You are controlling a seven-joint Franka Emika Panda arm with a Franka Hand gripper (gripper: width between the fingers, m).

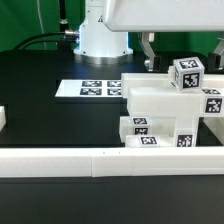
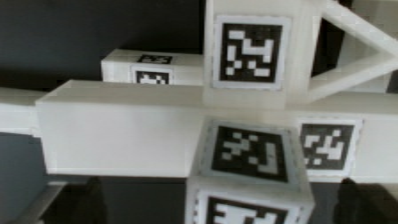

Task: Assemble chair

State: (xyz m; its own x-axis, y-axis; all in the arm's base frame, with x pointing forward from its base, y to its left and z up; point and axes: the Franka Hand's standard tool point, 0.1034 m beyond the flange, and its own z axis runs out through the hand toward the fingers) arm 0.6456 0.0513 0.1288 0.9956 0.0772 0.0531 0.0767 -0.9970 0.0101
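Note:
The chair's white tagged pieces stand joined at the exterior view's right: a thick slab (image 1: 158, 100) over lower blocks (image 1: 150, 131). A short tagged post (image 1: 186, 73) sticks up from the top of them. My gripper (image 1: 185, 58) hangs over this post, open, with one finger on each side. In the wrist view the post (image 2: 240, 160) sits between my dark fingers (image 2: 89, 197), with clear gaps on both sides. My gripper (image 2: 221, 200) touches nothing there. The slab (image 2: 125, 125) and an X-braced frame part (image 2: 347, 70) lie beyond the post.
The marker board (image 1: 98, 88) lies on the black table in front of the robot base (image 1: 100, 35). A long low white border wall (image 1: 100, 160) runs along the near edge. A small white piece (image 1: 3, 118) sits at the exterior view's far left.

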